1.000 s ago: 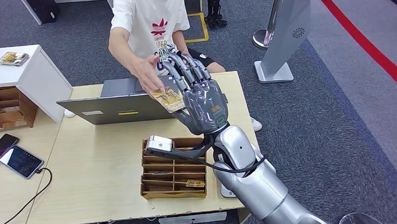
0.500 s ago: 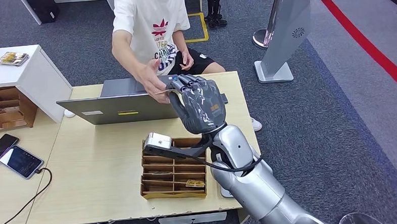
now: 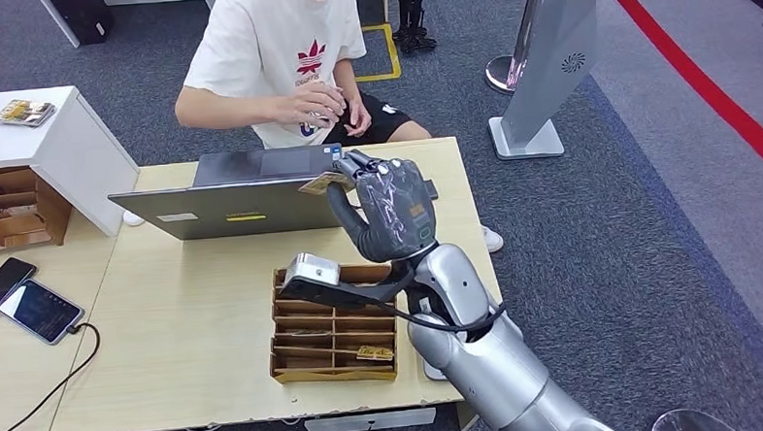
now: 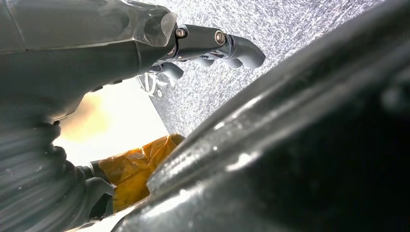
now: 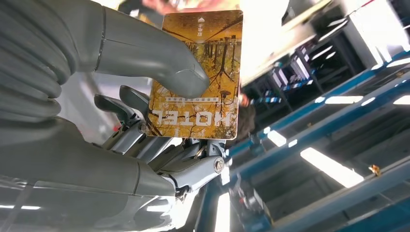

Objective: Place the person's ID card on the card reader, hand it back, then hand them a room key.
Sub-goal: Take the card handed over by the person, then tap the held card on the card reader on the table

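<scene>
right hand (image 3: 389, 207): clamped on the hotel card (image 3: 326, 183), above the laptop (image 3: 231, 198)
left hand (image 4: 212, 46): can't tell, nothing visibly held
person's hand (image 3: 313, 104): pulled back to 12 o'clock, off the card now

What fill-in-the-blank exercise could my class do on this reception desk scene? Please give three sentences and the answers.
1. The right hand pinches a yellow card printed with the word ____.
2. The open laptop stands between the wooden tray and the ____.
3. The person wears a ____ T-shirt.

Missing words: HOTEL; person; white
</scene>
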{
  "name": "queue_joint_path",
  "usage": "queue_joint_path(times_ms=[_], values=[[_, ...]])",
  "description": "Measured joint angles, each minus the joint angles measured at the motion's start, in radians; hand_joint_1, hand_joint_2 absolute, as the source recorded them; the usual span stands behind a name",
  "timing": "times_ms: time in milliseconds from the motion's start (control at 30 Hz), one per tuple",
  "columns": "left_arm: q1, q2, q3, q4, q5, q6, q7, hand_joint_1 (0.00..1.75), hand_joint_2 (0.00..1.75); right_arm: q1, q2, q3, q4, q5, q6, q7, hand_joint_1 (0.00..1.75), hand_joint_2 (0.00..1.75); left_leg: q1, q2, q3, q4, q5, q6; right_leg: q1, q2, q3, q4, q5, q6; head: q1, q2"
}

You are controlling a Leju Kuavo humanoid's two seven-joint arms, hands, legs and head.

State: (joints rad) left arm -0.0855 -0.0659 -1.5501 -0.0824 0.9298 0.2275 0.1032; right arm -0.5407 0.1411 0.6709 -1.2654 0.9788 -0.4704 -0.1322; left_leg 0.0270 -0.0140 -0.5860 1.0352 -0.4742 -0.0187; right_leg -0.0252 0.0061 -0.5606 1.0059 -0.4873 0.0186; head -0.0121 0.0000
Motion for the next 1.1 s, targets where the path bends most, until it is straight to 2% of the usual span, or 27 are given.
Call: queue_joint_path(times_ms=[167,400,533,767,1100], values=[[0.001,-0.002,0.0,0.0,0.018,0.004,-0.003,0.0,1.75,0.036,0.006,-0.019,-0.063,-0.181,0.066,-0.043,1.75,1.75,0.0,0.0,0.0,0.0,0.0,0.0,0.0,0.0,0.0,0.0,0.0,0.0,0.0,0.0],[0.007,-0.01,0.002,0.0,0.06,0.023,-0.013,0.0,1.75,0.125,0.007,-0.082,-0.202,-0.68,0.257,-0.099,1.75,1.75,0.0,0.0,0.0,0.0,0.0,0.0,0.0,0.0,0.0,0.0,0.0,0.0,0.0,0.0],[0.012,-0.012,0.009,0.0,0.083,0.035,-0.021,0.0,1.75,0.178,-0.002,-0.122,-0.264,-0.874,0.311,-0.088,1.75,1.75,0.0,0.0,0.0,0.0,0.0,0.0,0.0,0.0,-0.001,0.0,0.0,0.0,0.0,0.0],[0.019,-0.016,0.029,0.0,0.115,0.048,-0.03,0.0,1.75,0.275,-0.06,-0.18,-0.285,-0.984,0.351,-0.061,1.75,1.75,0.0,0.0,0.0,0.0,0.0,0.0,0.0,0.0,-0.001,0.0,0.0,0.0,0.0,0.0],[0.026,-0.017,0.054,0.0,0.136,0.06,-0.034,0.0,1.75,0.384,-0.125,-0.224,-0.282,-1.015,0.357,-0.038,1.75,1.75,0.0,0.0,-0.001,0.0,-0.001,0.0,0.0,0.0,-0.001,0.0,0.0,0.0,0.0,0.0]])
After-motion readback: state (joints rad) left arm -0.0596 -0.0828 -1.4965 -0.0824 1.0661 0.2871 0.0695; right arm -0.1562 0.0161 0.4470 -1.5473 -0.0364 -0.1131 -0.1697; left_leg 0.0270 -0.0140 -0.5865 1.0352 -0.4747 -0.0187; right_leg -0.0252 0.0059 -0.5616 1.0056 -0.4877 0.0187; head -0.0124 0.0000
